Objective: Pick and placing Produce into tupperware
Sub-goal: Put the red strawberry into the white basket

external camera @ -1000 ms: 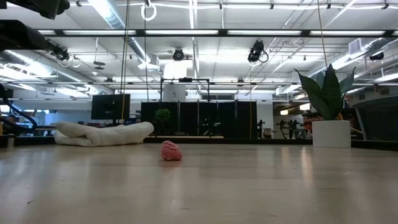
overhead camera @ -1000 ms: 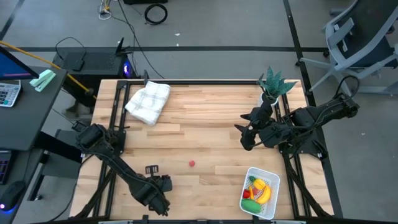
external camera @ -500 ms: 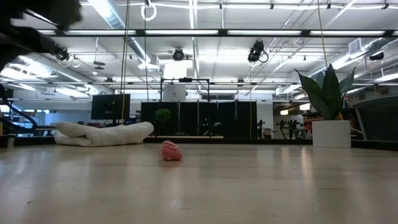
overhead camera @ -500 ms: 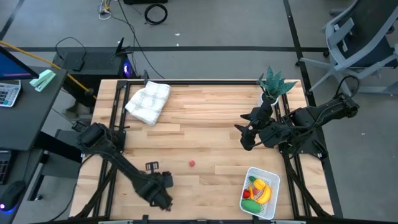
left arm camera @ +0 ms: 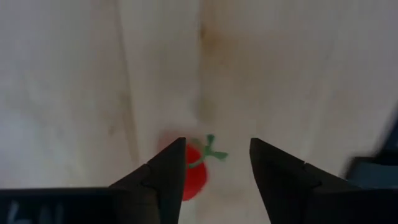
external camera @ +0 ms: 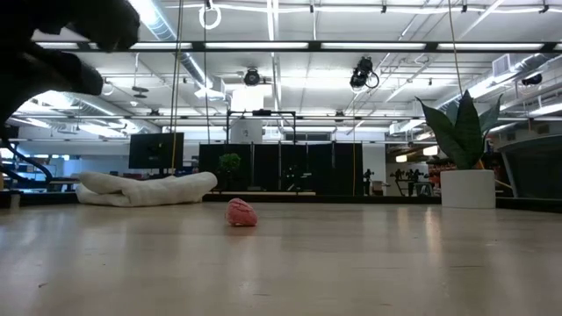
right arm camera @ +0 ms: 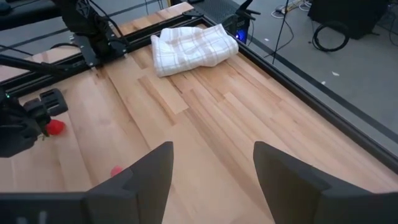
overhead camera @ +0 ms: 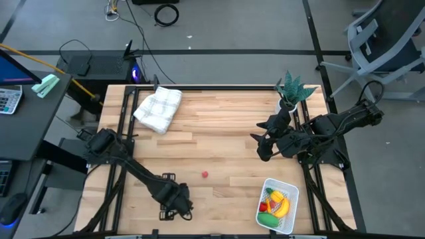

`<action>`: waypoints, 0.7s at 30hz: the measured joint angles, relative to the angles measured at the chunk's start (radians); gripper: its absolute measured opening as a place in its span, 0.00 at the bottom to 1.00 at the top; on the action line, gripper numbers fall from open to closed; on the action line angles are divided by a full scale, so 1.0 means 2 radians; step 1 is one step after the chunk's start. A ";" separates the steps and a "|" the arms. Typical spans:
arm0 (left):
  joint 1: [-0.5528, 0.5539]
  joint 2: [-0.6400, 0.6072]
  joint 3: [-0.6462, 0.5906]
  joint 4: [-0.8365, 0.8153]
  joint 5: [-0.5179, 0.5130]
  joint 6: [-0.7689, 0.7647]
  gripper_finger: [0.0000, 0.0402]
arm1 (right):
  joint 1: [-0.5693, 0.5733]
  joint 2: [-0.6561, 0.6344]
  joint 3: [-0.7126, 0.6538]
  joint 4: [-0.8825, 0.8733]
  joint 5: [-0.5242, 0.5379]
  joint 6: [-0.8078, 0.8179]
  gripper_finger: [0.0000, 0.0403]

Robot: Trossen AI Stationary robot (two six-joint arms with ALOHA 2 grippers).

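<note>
**Off-centre red piece could get knocked away at the lower left**

I start at the lower left of the high view, where the left gripper [left arm camera: 217, 144] hangs low over the table [overhead camera: 219, 119] with its fingers spread and nothing held. In its wrist view a stemmed red piece [left arm camera: 196, 175] lies on the wood below, but not centred. It sits tucked against one finger, half hidden by it, with its green stem poking into the gap.

My worry is that closing or descending from here lands that finger on top of the piece. It could then pinch only the stem, or flick the piece across the boards. Small and round as it looks, I expect it would roll.

Toward the middle, a second red piece [overhead camera: 204, 174] lies alone on the boards. A sweep of the left arm toward the basket could clip it.

Further right, the right gripper [overhead camera: 261, 147] waits above the table, fingers apart and empty. It sits up-frame of the basket, so I judge a low carry would pass clear of it.

At the lower right, the tupperware [overhead camera: 293, 192] already holds a banana [overhead camera: 282, 207] and other produce. A drop released too early or too high could bounce off the pile or the rim.
</note>
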 joint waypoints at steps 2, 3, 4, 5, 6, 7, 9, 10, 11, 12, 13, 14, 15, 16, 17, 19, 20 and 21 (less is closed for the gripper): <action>0.010 0.000 0.011 0.001 0.024 0.007 0.47 | 0.000 0.000 0.000 0.000 0.000 0.000 0.57; 0.014 0.000 0.018 0.000 0.030 0.009 0.47 | 0.000 0.000 0.000 0.000 0.000 0.000 0.57; 0.017 0.000 0.023 0.000 0.031 0.010 0.47 | 0.000 0.000 0.000 0.000 0.000 0.000 0.57; 0.018 0.000 0.027 0.001 0.031 0.010 0.47 | 0.000 0.000 0.000 0.000 0.000 0.000 0.57; 0.020 0.000 0.029 0.001 0.032 0.010 0.47 | 0.000 0.000 0.000 0.000 0.000 0.000 0.57; 0.020 0.000 0.029 0.001 0.032 0.009 0.47 | 0.000 0.000 0.000 0.000 0.000 0.000 0.57; 0.017 0.000 0.029 -0.001 0.032 0.006 0.46 | 0.000 0.000 0.000 0.000 0.000 0.000 0.57; 0.014 0.000 0.029 0.000 0.032 0.005 0.46 | 0.000 0.000 0.000 0.000 0.000 0.000 0.57; 0.011 0.000 0.029 0.000 0.033 0.005 0.46 | 0.000 0.000 0.000 0.000 0.000 -0.001 0.57; 0.007 0.000 0.029 0.000 0.033 0.005 0.46 | 0.000 0.000 0.000 0.000 0.000 -0.001 0.57; 0.003 0.000 0.029 -0.001 0.033 0.006 0.46 | 0.000 0.000 0.000 0.000 0.000 -0.001 0.57; -0.002 0.000 0.029 0.000 0.032 0.006 0.46 | 0.000 0.000 0.000 -0.001 0.000 -0.001 0.57; -0.007 0.000 0.027 0.000 0.031 0.006 0.47 | 0.000 0.000 0.000 -0.003 0.000 -0.001 0.57; -0.012 0.000 0.024 0.000 0.026 0.006 0.47 | 0.000 0.000 0.000 -0.004 0.000 -0.001 0.57; -0.017 0.000 0.019 0.000 0.016 0.006 0.47 | 0.000 0.000 0.000 -0.006 0.000 -0.001 0.57; -0.022 0.000 0.008 -0.002 -0.001 0.005 0.47 | 0.000 0.000 0.000 -0.009 0.000 -0.001 0.57; -0.023 0.000 0.002 -0.002 -0.006 0.002 0.47 | 0.000 0.000 0.000 -0.010 0.000 -0.001 0.57; -0.023 0.000 -0.002 -0.002 -0.011 -0.001 0.47 | 0.000 0.000 0.000 -0.010 0.000 -0.001 0.57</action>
